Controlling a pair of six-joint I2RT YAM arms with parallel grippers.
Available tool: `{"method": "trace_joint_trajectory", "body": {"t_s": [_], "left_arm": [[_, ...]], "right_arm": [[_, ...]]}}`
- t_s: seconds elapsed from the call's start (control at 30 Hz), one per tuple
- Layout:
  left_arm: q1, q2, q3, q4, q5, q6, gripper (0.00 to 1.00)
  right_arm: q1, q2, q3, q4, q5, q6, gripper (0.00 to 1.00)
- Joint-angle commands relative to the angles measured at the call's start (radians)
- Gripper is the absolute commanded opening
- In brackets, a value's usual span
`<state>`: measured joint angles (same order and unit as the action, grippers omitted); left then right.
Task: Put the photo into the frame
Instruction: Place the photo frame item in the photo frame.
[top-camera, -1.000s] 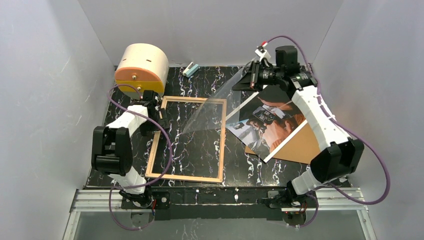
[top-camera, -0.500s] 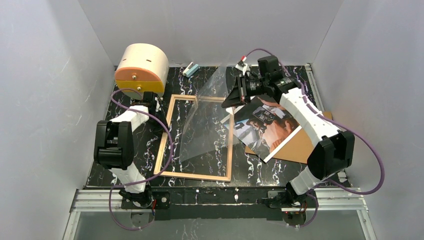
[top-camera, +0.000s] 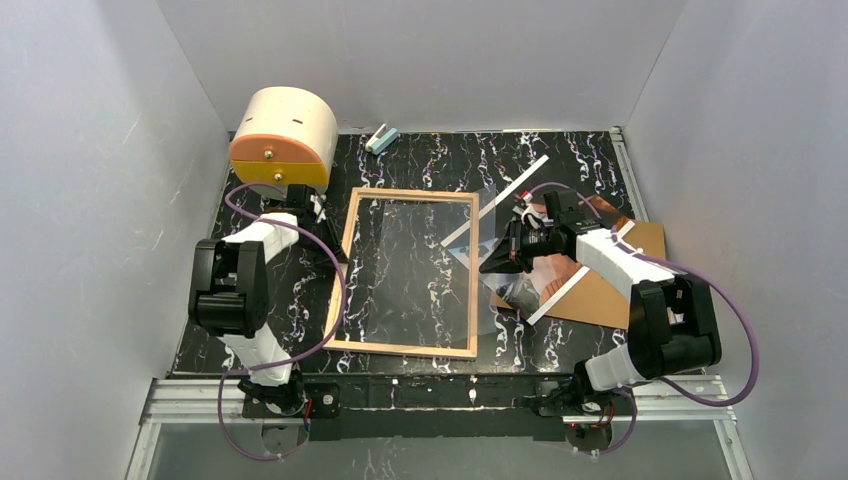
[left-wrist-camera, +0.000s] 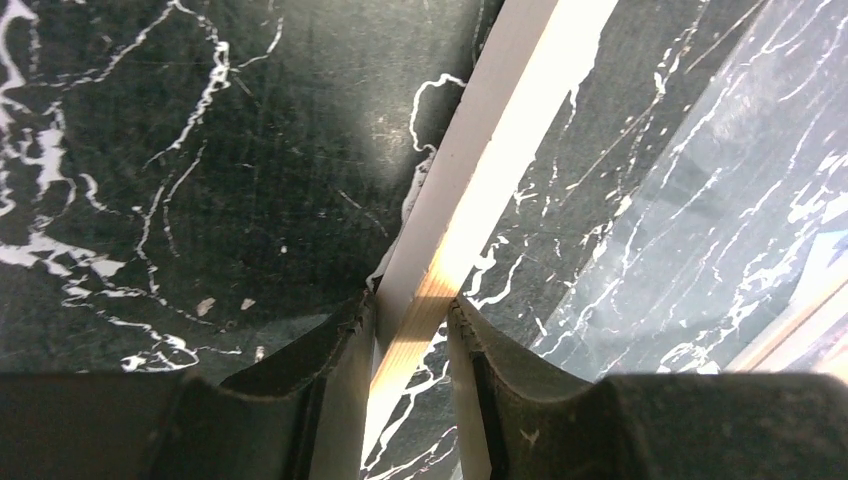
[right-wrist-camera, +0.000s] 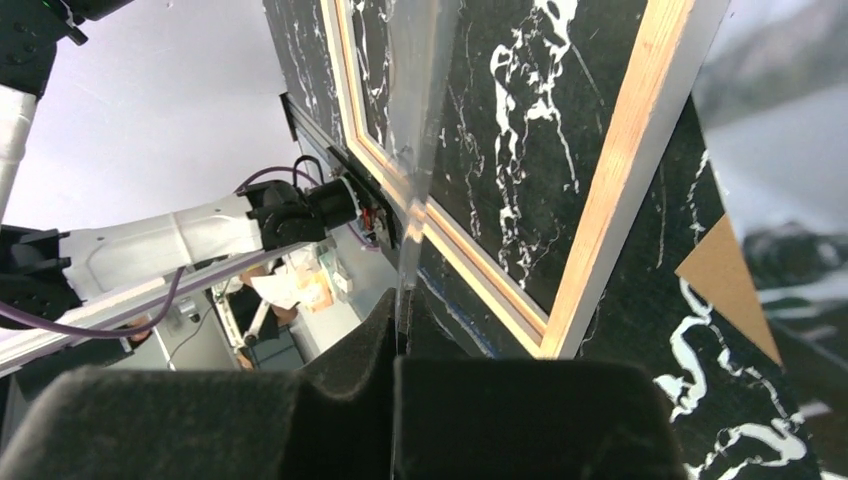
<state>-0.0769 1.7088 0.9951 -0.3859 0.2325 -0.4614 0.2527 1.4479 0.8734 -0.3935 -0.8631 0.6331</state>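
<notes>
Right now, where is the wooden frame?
In the top view, the frame lies flat mid-table, between the left end effector, which grips its left rim, and the photo on the right.

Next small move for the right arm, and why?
Probably lower the clear thin sheet flat into the light wooden rectangular frame. The right gripper pinches its edge, tilted over the frame; the left gripper clamps the left rim, steadying it.
</notes>
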Motion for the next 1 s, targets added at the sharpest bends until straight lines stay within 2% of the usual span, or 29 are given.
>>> {"method": "trace_joint_trajectory", "body": {"t_s": [0.0,0.13,0.2,0.47,0.6,0.67,0.87,0.97], "left_arm": [[-0.004,0.033,-0.018,0.010,0.054,-0.011,0.30],[-0.004,0.051,-0.006,0.004,0.054,0.002,0.30],[-0.004,0.068,-0.006,0.007,0.067,0.005,0.30],[-0.004,0.108,-0.012,0.022,0.118,0.033,0.27],[-0.004,0.105,-0.015,0.021,0.106,0.038,0.26],[-0.004,0.108,-0.017,0.022,0.105,0.038,0.26],[-0.004,0.111,-0.021,0.033,0.105,0.038,0.25],[-0.004,0.109,-0.025,0.035,0.101,0.038,0.25]], "right_arm": [[-0.007,-0.027,-0.062,0.177,0.011,-0.005,0.10],[-0.029,-0.011,-0.143,0.298,0.042,0.018,0.36],[-0.037,0.002,-0.174,0.372,0.075,0.036,0.41],[-0.055,0.121,-0.224,0.689,0.147,0.188,0.42],[-0.055,0.161,-0.199,0.726,0.183,0.204,0.50],[-0.055,0.181,-0.191,0.754,0.173,0.214,0.50],[-0.055,0.230,-0.167,0.807,0.154,0.224,0.43],[-0.055,0.245,-0.168,0.845,0.167,0.235,0.43]]}}
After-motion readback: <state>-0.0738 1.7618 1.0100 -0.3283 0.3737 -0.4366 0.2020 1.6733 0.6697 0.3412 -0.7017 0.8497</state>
